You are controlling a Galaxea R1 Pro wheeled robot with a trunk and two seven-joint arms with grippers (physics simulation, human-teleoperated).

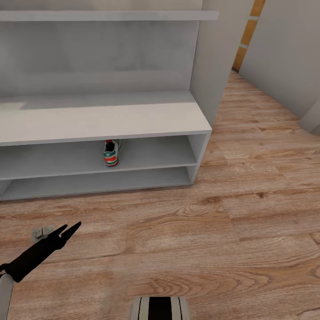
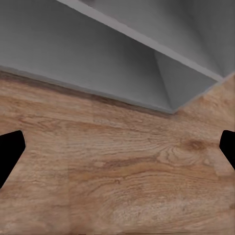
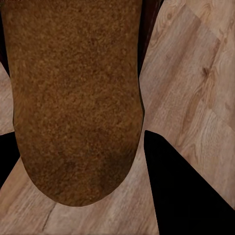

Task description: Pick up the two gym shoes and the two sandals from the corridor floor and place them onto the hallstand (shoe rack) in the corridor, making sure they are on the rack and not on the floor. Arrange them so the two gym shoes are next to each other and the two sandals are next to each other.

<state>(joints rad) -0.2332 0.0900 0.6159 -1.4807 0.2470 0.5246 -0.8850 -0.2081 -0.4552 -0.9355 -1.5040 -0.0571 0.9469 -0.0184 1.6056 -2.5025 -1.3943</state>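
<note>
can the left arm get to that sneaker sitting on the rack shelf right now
Probably yes. The left tool hovers open over bare floor, holding nothing, and the gym shoe sits near the open front of the hallstand shelf with nothing between.

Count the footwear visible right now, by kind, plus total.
Gym shoes: 1, a gym shoe on the upper open shelf of the hallstand.
Sandals: 1, a sandal seen sole-on between the right gripper fingers, over the corridor floor.
Total: 2.
</note>
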